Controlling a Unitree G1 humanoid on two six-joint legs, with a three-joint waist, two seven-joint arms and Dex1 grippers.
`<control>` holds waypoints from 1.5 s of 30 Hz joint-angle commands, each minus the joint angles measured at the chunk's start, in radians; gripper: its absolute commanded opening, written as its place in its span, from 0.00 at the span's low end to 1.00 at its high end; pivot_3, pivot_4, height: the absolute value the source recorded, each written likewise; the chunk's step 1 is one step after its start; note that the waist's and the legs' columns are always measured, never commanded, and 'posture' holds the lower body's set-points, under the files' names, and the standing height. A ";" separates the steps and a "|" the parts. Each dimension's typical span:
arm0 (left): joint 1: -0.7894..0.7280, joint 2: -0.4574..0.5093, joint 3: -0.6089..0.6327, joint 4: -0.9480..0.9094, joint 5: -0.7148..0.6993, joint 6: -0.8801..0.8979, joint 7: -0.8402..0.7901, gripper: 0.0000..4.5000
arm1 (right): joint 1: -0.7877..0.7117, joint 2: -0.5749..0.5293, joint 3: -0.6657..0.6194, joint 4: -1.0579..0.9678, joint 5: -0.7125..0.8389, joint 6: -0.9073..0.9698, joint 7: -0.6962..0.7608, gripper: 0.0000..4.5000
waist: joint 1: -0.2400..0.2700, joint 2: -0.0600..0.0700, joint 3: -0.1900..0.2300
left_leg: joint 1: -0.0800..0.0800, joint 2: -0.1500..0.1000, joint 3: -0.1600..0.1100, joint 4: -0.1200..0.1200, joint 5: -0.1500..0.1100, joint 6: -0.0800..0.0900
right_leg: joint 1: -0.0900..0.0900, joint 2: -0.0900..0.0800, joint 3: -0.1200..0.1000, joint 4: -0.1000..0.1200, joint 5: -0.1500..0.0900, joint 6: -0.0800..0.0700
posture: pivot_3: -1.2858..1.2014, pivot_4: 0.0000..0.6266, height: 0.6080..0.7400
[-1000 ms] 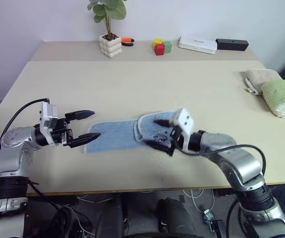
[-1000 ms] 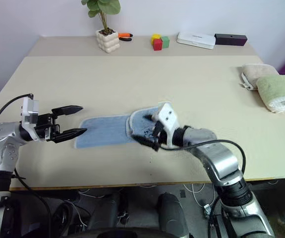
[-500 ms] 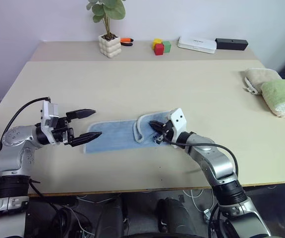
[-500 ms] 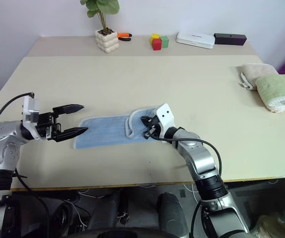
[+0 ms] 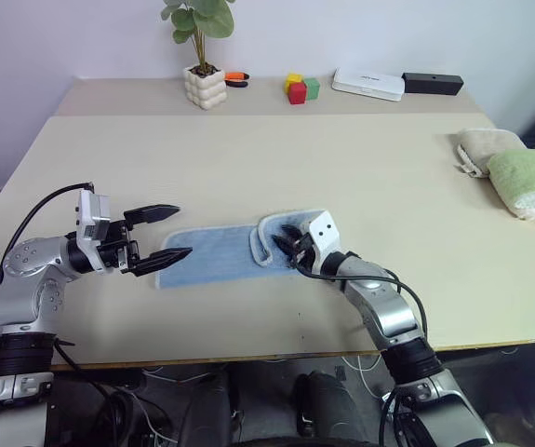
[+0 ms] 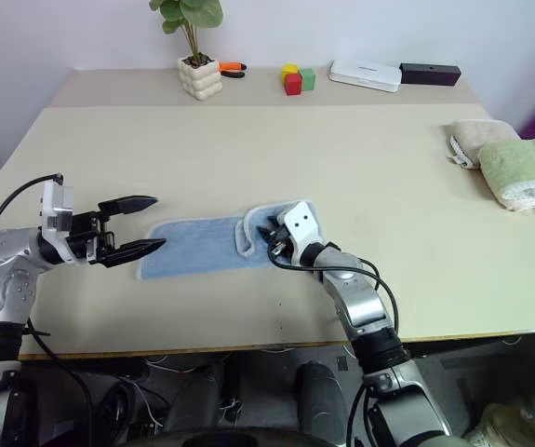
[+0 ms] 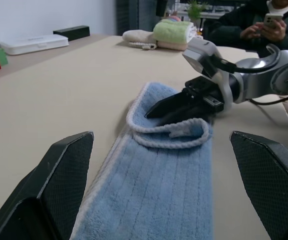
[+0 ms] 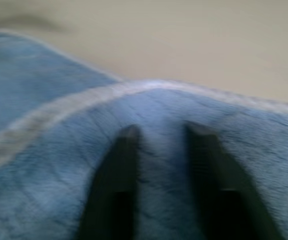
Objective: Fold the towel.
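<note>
The light blue towel [image 5: 211, 256] lies flat near the table's front edge, with its right end folded back over itself in a whitish-hemmed flap [image 5: 272, 237]. My right gripper [image 5: 286, 240] rests low on that flap. Its two fingers [image 8: 123, 165] lie on the cloth with a gap between them and nothing pinched. The left wrist view shows the same right gripper [image 7: 154, 111] pointing along the towel [image 7: 159, 190]. My left gripper [image 5: 181, 232] hovers wide open at the towel's left end, well above it.
A beige folded towel [image 5: 483, 149] and a green one [image 5: 532, 182] lie at the table's right edge. Along the far edge stand a potted plant [image 5: 206, 82], coloured blocks [image 5: 300, 88], a white box [image 5: 369, 84] and a black box [image 5: 434, 84]. A seated person [image 7: 264, 22] holds a phone.
My right gripper has sunk from above the fold down onto the towel's flap and shifted a little left. The left arm has stayed still.
</note>
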 commanded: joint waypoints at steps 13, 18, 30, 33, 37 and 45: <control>0.128 0.048 0.109 -0.179 -0.146 0.242 0.121 1.00 | -0.098 -0.151 -0.114 -0.290 0.175 0.179 0.202 0.98 | 0.001 0.002 0.002 | -0.001 0.000 -0.003 0.000 0.000 0.000 | -0.002 0.000 0.000 0.000 0.000 0.000 | 0.52 0.24 0.96; 0.318 0.015 0.287 -0.410 -0.505 0.608 0.425 1.00 | -0.067 -0.353 -0.161 -0.429 0.254 0.204 0.382 0.98 | 0.004 0.001 0.002 | -0.001 0.000 -0.005 -0.001 0.000 0.000 | -0.001 -0.001 0.000 -0.002 0.000 0.000 | 0.52 0.24 0.96; 0.714 -0.170 0.345 -0.581 -1.100 0.754 1.098 1.00 | -0.058 -0.459 -0.172 -0.419 0.268 0.160 0.470 0.98 | 0.009 0.000 0.002 | 0.001 -0.001 -0.007 0.000 0.000 0.000 | 0.002 -0.003 0.000 -0.002 -0.002 -0.004 | 0.52 0.24 0.96; 0.751 -0.189 0.341 -0.568 -1.127 0.732 1.168 1.00 | -0.060 -0.445 -0.161 -0.414 0.261 0.154 0.461 0.98 | 0.010 0.000 0.002 | 0.001 -0.001 -0.008 0.001 -0.001 0.000 | -0.002 -0.004 -0.001 -0.004 -0.004 -0.007 | 0.52 0.24 0.96; 0.768 -0.221 0.323 -0.537 -1.143 0.719 1.214 1.00 | -0.063 -0.436 -0.159 -0.411 0.254 0.149 0.449 0.98 | 0.008 0.000 0.002 | 0.001 -0.001 -0.007 0.000 -0.001 0.001 | -0.002 -0.007 -0.002 -0.004 -0.004 -0.007 | 0.52 0.24 0.96; 0.682 -0.207 0.216 -0.513 -1.103 0.737 1.280 1.00 | -0.071 -0.413 -0.147 -0.414 0.237 0.147 0.419 0.98 | 0.009 0.001 0.001 | 0.001 -0.003 -0.007 0.000 -0.001 0.001 | -0.001 -0.010 -0.003 -0.005 -0.004 -0.007 | 0.52 0.24 0.96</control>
